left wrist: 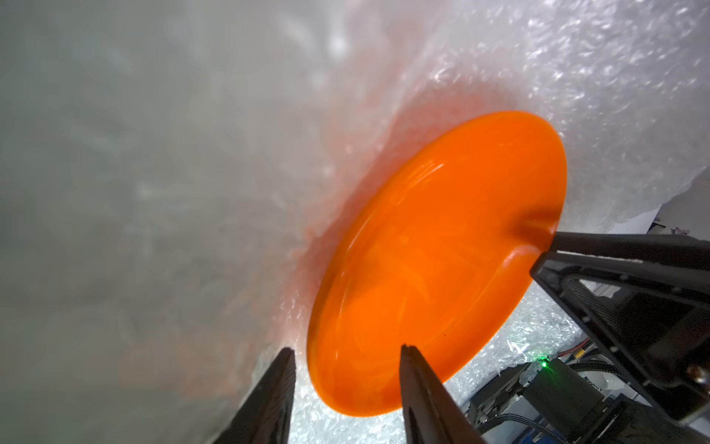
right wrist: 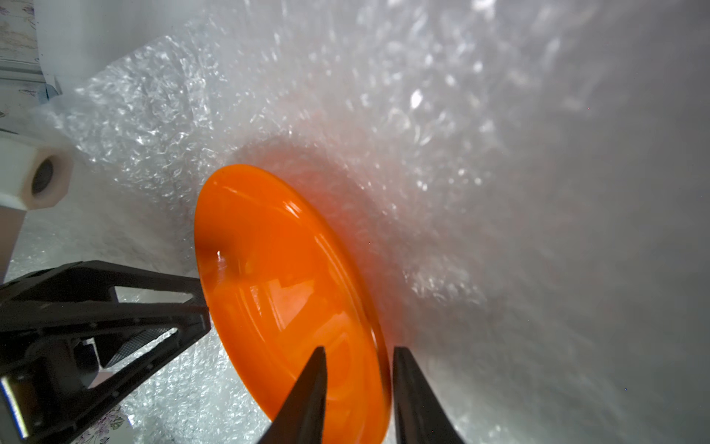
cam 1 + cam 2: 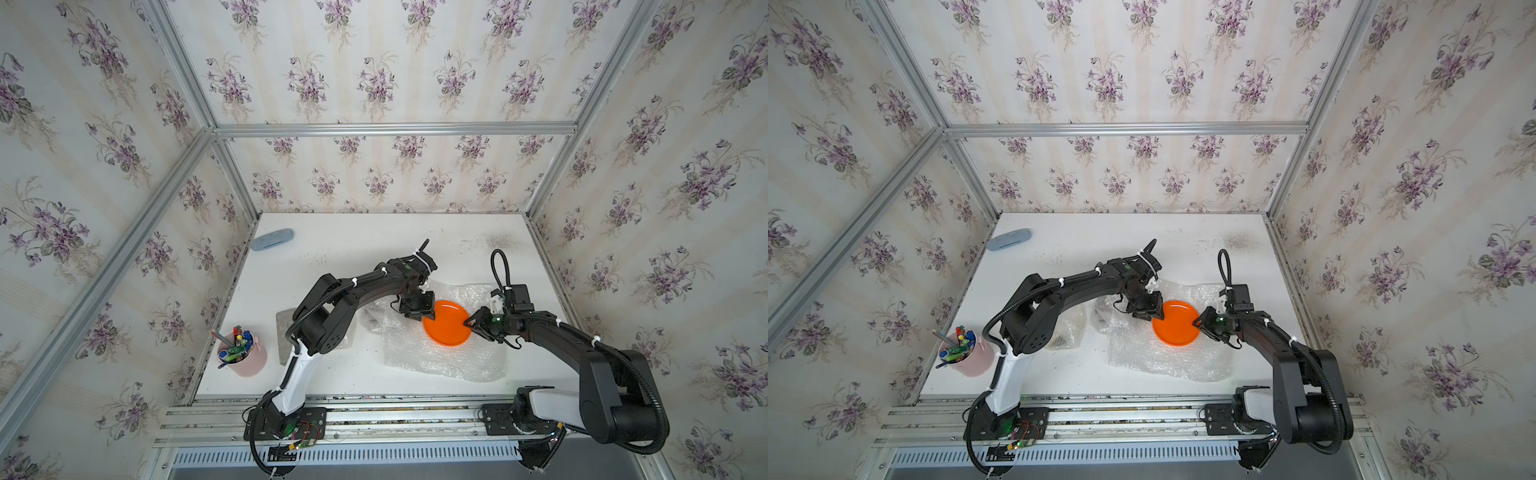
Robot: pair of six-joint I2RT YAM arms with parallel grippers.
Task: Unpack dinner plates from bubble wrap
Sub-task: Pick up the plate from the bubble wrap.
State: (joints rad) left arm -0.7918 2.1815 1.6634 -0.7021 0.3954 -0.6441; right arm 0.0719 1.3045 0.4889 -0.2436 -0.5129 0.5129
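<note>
A bright orange dinner plate point(image 3: 446, 326) point(image 3: 1175, 326) lies face up on an opened sheet of bubble wrap point(image 3: 444, 361) right of the table's middle. My left gripper point(image 3: 429, 318) point(image 1: 345, 355) straddles the plate's left rim; its fingers stand apart, with a gap showing beside the plate point(image 1: 430, 269). My right gripper point(image 3: 468, 323) point(image 2: 359, 353) is part open around the opposite rim of the plate point(image 2: 276, 276), one finger over its face and one behind its edge. Two more bubble wrap bundles point(image 3: 372, 318) point(image 3: 289, 328) lie under the left arm, their dark contents blurred.
A pink cup of pens point(image 3: 243, 353) stands near the front left edge. A pale blue oval object point(image 3: 272, 240) lies at the back left corner. Wallpapered walls close in the table point(image 3: 374, 241) on three sides.
</note>
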